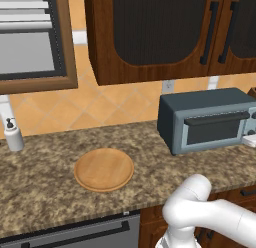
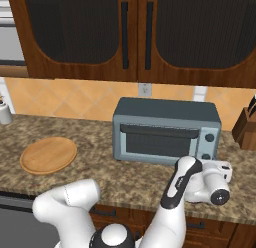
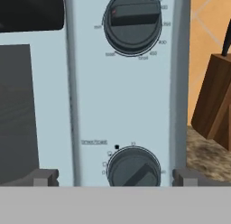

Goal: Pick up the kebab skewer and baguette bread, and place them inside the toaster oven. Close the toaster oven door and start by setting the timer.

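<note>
Gripper point(image 3: 115, 177) spread wide, grasping nothing, straddling the dark round lower timer knob point(image 3: 134, 166) so we can twist it | boxy blue-grey toaster oven point(image 2: 165, 130) on speckled granite counter point(image 2: 100, 172), glass door point(image 2: 159, 141) closed | round wooden plate point(image 1: 104, 169) bare.

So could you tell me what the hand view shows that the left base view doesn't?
Hand view alone: the two knobs up close, the upper knob and the lower knob, the latter between the open gripper fingertips, and a knife block. Left base view alone: the wooden plate, a soap bottle, and the wall cabinets. Both: the toaster oven with its door shut, and the counter.
</note>
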Available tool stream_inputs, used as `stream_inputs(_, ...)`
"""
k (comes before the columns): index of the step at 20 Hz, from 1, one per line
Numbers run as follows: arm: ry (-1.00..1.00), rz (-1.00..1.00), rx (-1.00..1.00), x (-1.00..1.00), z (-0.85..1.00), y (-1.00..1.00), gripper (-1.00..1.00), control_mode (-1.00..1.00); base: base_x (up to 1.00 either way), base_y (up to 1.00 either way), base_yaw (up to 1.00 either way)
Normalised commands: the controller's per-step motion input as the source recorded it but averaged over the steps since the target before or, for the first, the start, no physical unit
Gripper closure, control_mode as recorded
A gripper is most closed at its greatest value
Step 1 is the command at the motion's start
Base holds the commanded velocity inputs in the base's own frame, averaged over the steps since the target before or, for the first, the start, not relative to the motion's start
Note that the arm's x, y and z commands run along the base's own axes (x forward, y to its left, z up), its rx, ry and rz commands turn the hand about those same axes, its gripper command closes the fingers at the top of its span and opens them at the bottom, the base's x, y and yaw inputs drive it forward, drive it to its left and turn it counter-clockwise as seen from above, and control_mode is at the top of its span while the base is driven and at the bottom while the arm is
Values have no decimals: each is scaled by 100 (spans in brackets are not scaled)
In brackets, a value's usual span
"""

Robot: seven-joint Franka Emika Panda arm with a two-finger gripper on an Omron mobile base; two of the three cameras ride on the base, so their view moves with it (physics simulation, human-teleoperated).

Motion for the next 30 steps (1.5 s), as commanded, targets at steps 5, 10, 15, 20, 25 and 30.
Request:
stream_inputs(5,0,0,0,4,-9,-10,-100,-100,0,0,0)
stream_inputs(10,0,0,0,7,-8,-8,-100,-100,0,0,0)
stream_inputs(15,0,0,0,2,0,0,-100,-100,0,0,0)
stream_inputs(20,0,0,0,0,6,0,-100,-100,0,0,0)
stream_inputs(25,0,0,0,0,6,0,-100,-100,0,0,0)
stream_inputs(30,0,0,0,5,0,0,-100,-100,0,0,0)
